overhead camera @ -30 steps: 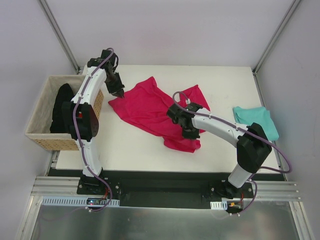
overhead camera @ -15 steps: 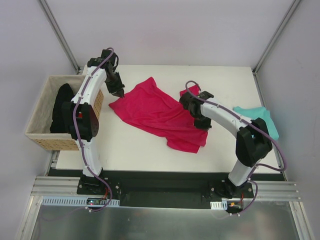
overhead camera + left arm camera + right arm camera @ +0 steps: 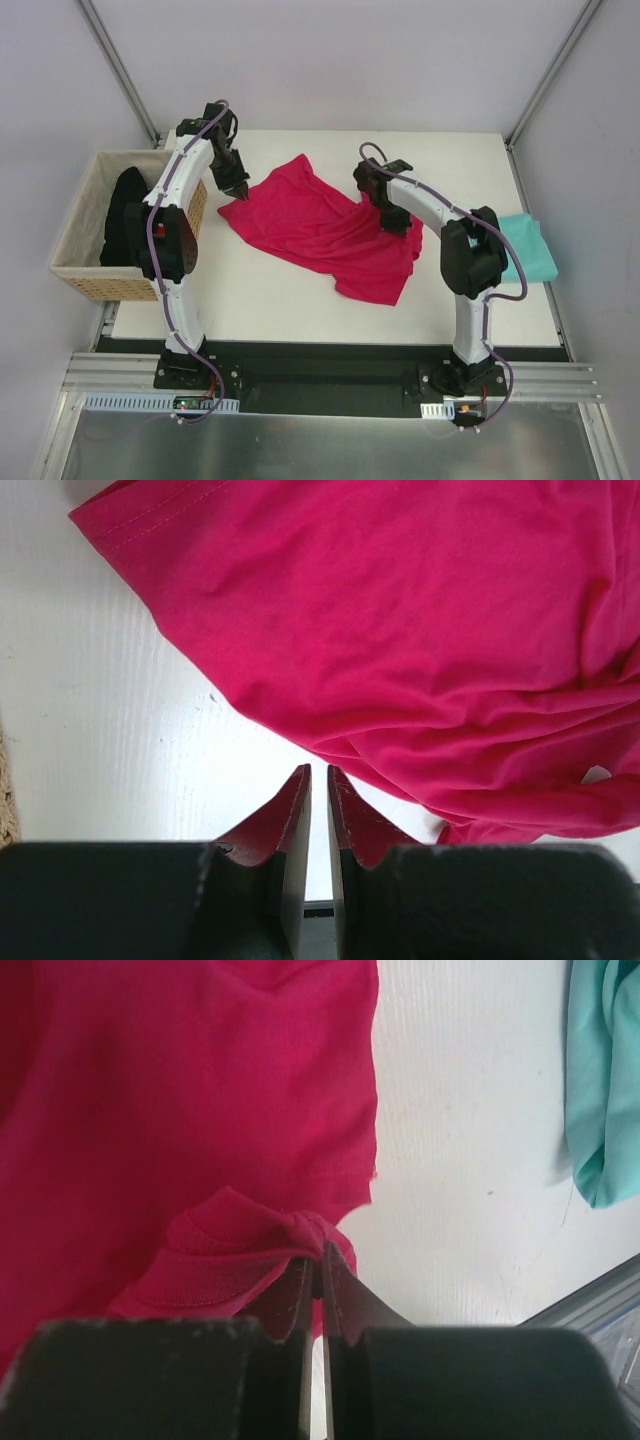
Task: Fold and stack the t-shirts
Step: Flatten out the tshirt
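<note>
Right wrist view: the right tool [image 3: 320,1257] has its fingers pressed together on a bunched fold at the hem of the crimson shirt [image 3: 190,1080]. That detail is lost in the top external view, where the tool's own body covers the pinch at the shirt's right edge. Beyond the fold the crimson shirt spreads flat, then comes bare white surface [image 3: 460,1160]. The teal shirt [image 3: 605,1080] lies well apart from the crimson one, on its right.

Left wrist view: the left tool [image 3: 318,772] has its fingers a thin slit apart, with white surface showing through and no cloth between them. The tips stand just short of the crimson shirt's near edge. Its fabric is rumpled into ridges toward the right.

Only the top external view shows the whole layout. The crimson shirt lies spread between the two tools, its left corner beside the left tool. A wicker basket [image 3: 78,262] sits off the surface's edge to the left of the crimson shirt, with a dark garment [image 3: 125,215] inside. The right arm's upper link crosses in front of the teal shirt and hides its left side.
</note>
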Tool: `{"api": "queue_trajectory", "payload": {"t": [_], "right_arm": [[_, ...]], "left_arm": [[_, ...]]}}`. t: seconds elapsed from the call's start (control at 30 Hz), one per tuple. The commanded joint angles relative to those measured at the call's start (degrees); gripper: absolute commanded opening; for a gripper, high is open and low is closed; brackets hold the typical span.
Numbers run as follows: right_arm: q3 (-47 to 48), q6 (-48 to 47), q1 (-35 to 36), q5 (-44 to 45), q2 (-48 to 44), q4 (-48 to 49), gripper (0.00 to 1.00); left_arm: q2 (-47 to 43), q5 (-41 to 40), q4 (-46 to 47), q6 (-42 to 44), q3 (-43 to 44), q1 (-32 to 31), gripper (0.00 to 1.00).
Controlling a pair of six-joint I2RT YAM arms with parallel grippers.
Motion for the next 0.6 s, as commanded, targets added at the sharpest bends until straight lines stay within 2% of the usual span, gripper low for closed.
{"api": "queue_trajectory", "payload": {"t": [0.0, 0.13, 0.17, 0.23, 0.27, 0.33, 0.37, 0.43, 0.47, 0.57], "right_arm": [[5.8, -4.1, -2.4, 2.9, 3.2, 0.0, 0.01], [8.7, -6.6, -4.3, 3.8, 5.0, -0.1, 0.01], [9.2, -7.1, -4.6, 4.0, 5.3, -0.5, 0.09], [9.8, -7.1, -4.8, 4.2, 4.9, -2.1, 0.17], [9.5, -6.3, -4.7, 5.0, 4.3, -2.7, 0.25], [6.7, -5.2, -4.2, 6.0, 0.5, -3.6, 0.40], [5.6, -4.3, -3.9, 7.7, -1.0, -3.9, 0.53], [2.0, -1.8, -2.7, 9.4, -6.0, -4.9, 0.68], [0.7, -1.3, -2.3, 9.9, -7.7, -5.1, 0.73], [-4.4, 1.2, -0.6, 6.9, -12.7, -5.6, 0.73]], "left_arm": [[-3.3, 0.3, -1.2, 0.4, -0.9, -0.4, 0.11], [-3.6, 0.3, -1.3, 0.5, -1.7, -0.4, 0.11], [-3.9, 0.2, -1.2, 0.5, -1.8, -0.4, 0.11], [-4.0, 0.0, -1.3, 0.7, -2.1, -0.4, 0.11], [-4.2, -0.1, -1.2, 0.7, -2.2, -0.4, 0.11], [-4.2, -0.2, -1.2, 0.7, -2.3, -0.4, 0.11], [-4.2, -0.2, -1.2, 0.6, -2.3, -0.4, 0.11], [-3.9, 0.3, -1.2, 0.4, -2.1, -0.4, 0.11], [-3.6, 0.5, -1.2, 0.2, -1.8, -0.4, 0.11], [-2.6, 1.0, -1.2, 0.0, -0.7, -0.7, 0.11]]}}
